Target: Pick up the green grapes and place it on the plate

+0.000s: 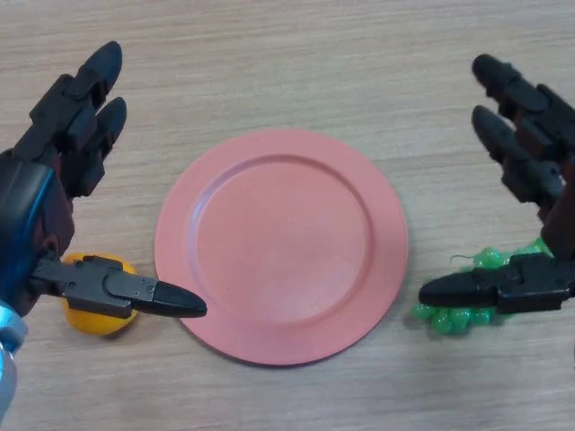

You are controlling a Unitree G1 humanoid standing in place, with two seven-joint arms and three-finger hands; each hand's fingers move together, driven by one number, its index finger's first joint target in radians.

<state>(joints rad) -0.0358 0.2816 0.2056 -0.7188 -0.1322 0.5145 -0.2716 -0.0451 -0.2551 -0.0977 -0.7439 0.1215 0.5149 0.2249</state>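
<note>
**A:** where are the green grapes [467,301]?

**B:** knobbly glossy cluster on the wood-grain worktop [296,63], just right of the round, smooth pink plate [280,244], partly under the right hand [530,180]. Its fingers [503,85] are straight and spread, gripping nothing.

**A:** left hand [63,180]?

**B:** same deal, splayed out, thumb over a smooth orange fruit [94,310] by the plate's left rim.

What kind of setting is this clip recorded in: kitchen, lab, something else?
Probably a lab or test bench, not a kitchen. Only a bare wood-grain table shows, with a pink plate, green grapes and an orange fruit set out between the open left hand and right hand.
</note>
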